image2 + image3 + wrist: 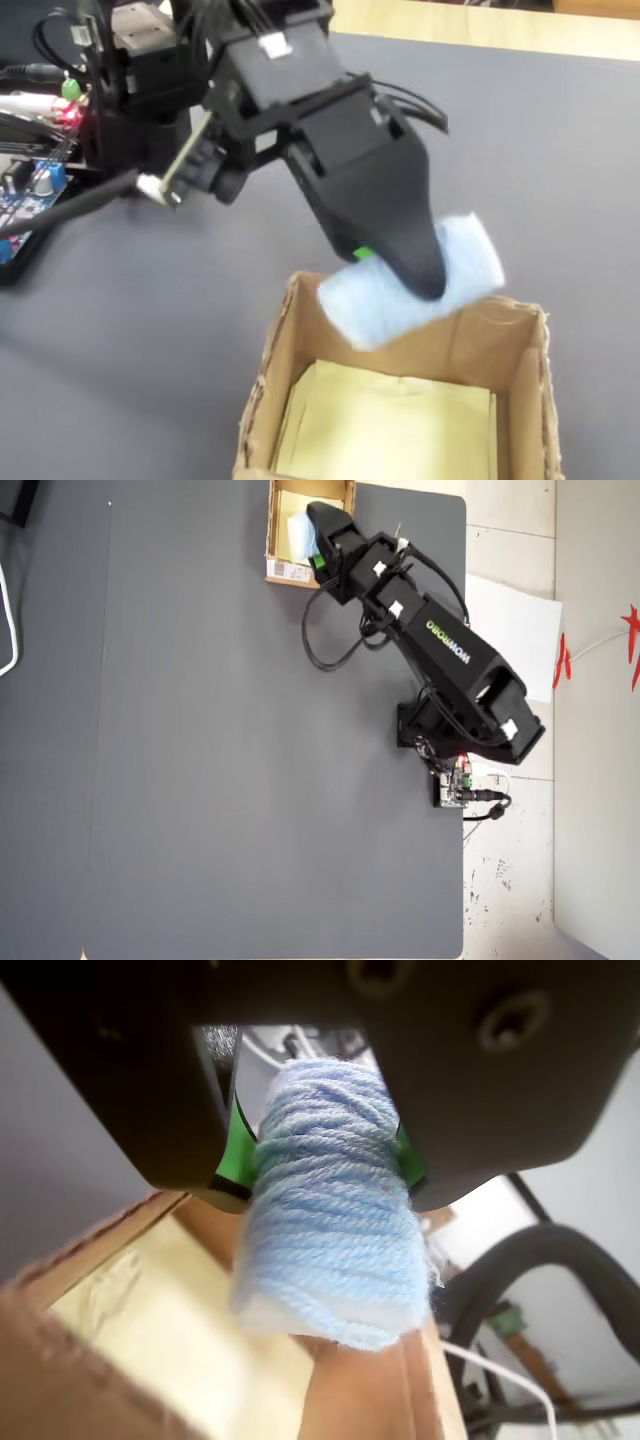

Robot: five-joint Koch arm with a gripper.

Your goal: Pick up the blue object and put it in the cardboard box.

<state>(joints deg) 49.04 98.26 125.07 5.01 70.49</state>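
The blue object (330,1230), a pale fuzzy yarn roll, is clamped between the green-padded jaws of my gripper (322,1180), which is shut on it. In the fixed view the roll (470,255) hangs tilted under the black gripper (405,275), just above the far rim of the cardboard box (262,372). The box's pale yellowish floor lies open below it. Seen from overhead, the box (290,572) sits at the top edge of the mat, with the gripper (316,538) and the roll (298,530) over its inside.
A grey mat (220,760) covers the table. The arm's base (450,730) stands at its right edge beside a white sheet (515,630). Circuit boards and cables (35,180) sit at the left in the fixed view. A black cable (540,1260) curves nearby.
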